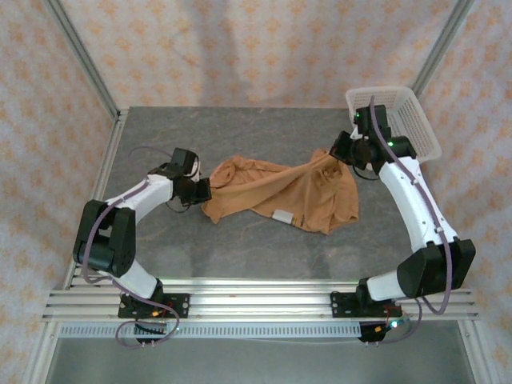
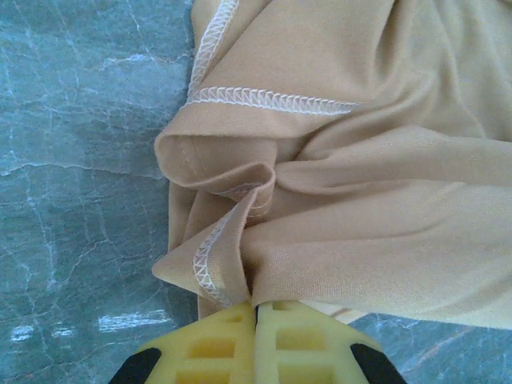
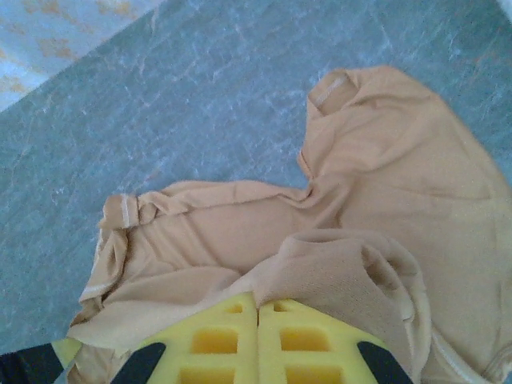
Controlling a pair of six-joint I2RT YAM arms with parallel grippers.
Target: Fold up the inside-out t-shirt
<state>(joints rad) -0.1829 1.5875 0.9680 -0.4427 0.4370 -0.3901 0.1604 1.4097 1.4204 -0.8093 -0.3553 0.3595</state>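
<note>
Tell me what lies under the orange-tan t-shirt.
The crumpled orange-tan fabric t-shirt rests on the grey marbled tabletop, which shows all around it. Anything beneath its folds is covered and cannot be seen.

Grey marbled bench point(image 1: 264, 256) across mid frame, white mesh basket point(image 1: 420, 120) at upper right, peach patterned walls point(image 1: 256, 48) behind, aluminium rails point(image 1: 264, 298) along lower edge
</note>
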